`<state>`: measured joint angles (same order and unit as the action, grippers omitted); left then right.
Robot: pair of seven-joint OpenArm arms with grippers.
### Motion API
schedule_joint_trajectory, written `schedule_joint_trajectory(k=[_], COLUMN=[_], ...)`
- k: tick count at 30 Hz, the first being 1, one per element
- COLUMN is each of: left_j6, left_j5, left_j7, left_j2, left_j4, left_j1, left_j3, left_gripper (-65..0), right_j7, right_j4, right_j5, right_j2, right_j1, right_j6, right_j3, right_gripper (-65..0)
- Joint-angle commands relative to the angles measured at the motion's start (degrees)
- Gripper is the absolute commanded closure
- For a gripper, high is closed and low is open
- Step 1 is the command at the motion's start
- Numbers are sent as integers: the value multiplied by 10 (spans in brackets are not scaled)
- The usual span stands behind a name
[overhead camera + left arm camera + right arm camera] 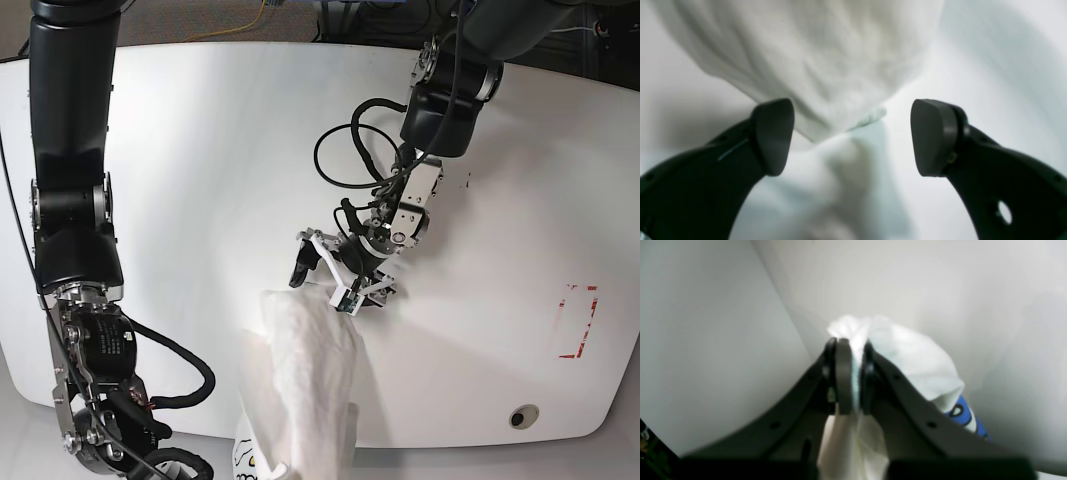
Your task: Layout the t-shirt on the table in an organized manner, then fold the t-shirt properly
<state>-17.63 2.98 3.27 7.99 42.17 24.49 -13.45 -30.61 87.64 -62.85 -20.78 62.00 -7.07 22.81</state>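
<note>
We hold the white cotton t-shirt (305, 375) pinched in our right gripper (853, 378) near the glossy white tabletop's (200, 150) front edge; our left gripper (852, 135), wide open and empty, must next seize its hanging corner to spread it.

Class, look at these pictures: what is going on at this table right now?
A two-armed robot is handling a white t-shirt. The right gripper is shut on a bunch of the cloth and holds the t-shirt up, so it hangs bunched at the near edge of the white table. The left gripper is open, its jaws wide on either side of a hanging corner of the cloth, not pinching it. Nothing is laid out or folded yet.
</note>
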Motion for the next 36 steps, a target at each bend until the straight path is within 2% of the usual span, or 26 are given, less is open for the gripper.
schedule_joint_trajectory(k=[1, 14, 21, 25, 29, 30, 34, 36], left_j6=[11, 12, 12, 12, 12, 12, 12, 12], left_j5=[-6, -6, -6, -6, -6, -6, -6, -7], left_j7=[26, 31, 31, 31, 31, 31, 31, 31], left_j2=[4, 4, 4, 4, 4, 4, 4, 4], left_j4=[-7, -75, -95, -95, -94, -94, -93, -93], left_j1=[24, 60, 72, 72, 72, 72, 72, 71], left_j3=[0, 0, 0, 0, 0, 0, 0, 0], left_gripper=[-518, -512, -407, -398, -392, -381, -249, -213], right_j7=[22, 22, 22, 22, 22, 22, 22, 22], right_j4=[9, 17, 13, 8, 8, 8, 12, 12], right_j5=[-1, -1, -6, -40, -48, -48, -48, -49], right_j2=[-3, -2, 1, 6, 10, 10, 10, 10], right_j1=[27, 28, 52, 71, 82, 84, 83, 80], right_j6=[8, 8, -3, -14, -16, -16, -17, -17], right_j3=[-2, 0, -1, -2, -2, -2, -1, -1], right_gripper=[0, 0, 0, 0, 0, 0, 0, 0])
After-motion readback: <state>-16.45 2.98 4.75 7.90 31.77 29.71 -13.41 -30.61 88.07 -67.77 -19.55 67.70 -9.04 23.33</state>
